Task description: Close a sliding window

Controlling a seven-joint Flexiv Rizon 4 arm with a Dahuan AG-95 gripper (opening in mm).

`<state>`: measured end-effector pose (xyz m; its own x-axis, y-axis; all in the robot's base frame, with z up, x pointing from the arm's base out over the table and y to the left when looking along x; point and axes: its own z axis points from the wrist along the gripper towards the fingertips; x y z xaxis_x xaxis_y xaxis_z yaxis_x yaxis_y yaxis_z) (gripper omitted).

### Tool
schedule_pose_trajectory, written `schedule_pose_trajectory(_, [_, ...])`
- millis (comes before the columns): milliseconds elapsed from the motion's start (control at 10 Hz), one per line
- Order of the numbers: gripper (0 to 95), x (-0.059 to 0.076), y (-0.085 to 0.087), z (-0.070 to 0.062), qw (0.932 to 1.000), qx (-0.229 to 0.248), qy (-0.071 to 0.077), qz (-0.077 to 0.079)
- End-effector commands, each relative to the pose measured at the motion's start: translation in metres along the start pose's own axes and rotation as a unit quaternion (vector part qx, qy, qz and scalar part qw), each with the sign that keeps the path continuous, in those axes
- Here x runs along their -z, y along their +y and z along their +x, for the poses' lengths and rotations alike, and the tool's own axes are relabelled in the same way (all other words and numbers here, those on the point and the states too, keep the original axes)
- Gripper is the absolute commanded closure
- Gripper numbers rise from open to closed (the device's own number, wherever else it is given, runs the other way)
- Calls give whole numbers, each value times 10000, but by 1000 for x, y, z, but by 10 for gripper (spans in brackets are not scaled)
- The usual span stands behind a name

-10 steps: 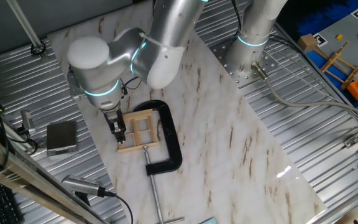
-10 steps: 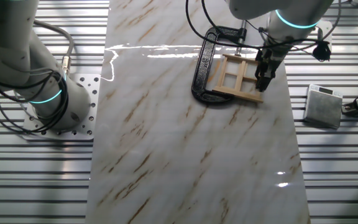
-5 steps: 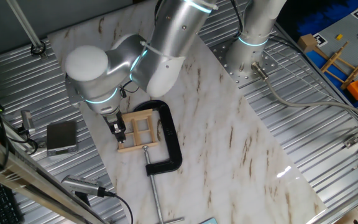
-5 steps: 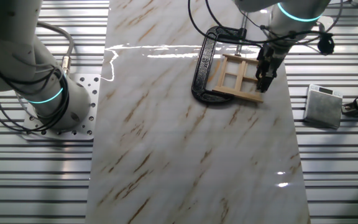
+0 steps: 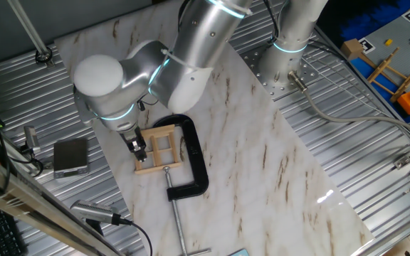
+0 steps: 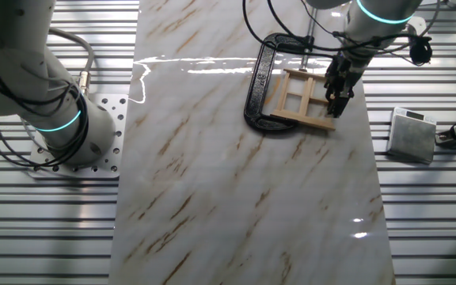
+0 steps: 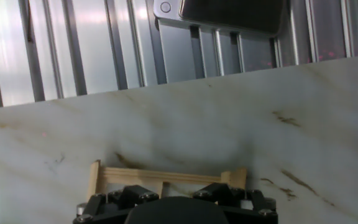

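Since a second ago your arm's upper joints have swung slightly; the gripper [image 5: 139,148] has hardly shifted and stays at the window's outer side.

The sliding window [image 5: 156,148] lies flat on the marble tabletop [image 5: 262,163], near the tabletop edge that borders the ribbed metal deck. The black C-clamp [image 5: 194,160] wraps around its far side, screw rod pointing toward the tabletop's near edge in one fixed view.

In the other fixed view the gripper [image 6: 340,85] stands over the sliding window [image 6: 301,97] at the side away from the C-clamp [image 6: 258,87]. Fingertips look to be touching the frame rail, and the fingers are apart.

Hand view: the gripper's dark body fills the bottom edge, cutting off most of the sliding window [image 7: 166,177]. Only one rail and two short stubs show.

A grey box [image 5: 70,156] sits on the ribbed deck just off the tabletop edge.
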<state>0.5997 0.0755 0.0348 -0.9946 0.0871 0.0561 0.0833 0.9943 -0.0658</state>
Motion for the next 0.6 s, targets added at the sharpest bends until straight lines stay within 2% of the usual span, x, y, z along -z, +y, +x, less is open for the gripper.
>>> schedule_pose_trajectory(100, [190, -1, 1, -2, 9995, -102, 2, -313])
schedule_pose_trajectory(200, [380, -1, 1, -1, 9986, -145, 18, -508])
schedule_pose_trajectory(300, [380, 0, 2, -1, 9979, -177, 22, -625])
schedule_pose_trajectory(500, [380, 3, 6, -1, 9948, -268, 39, -977])
schedule_pose_trajectory(600, [380, 5, 9, -1, 9944, -273, 31, -1023])
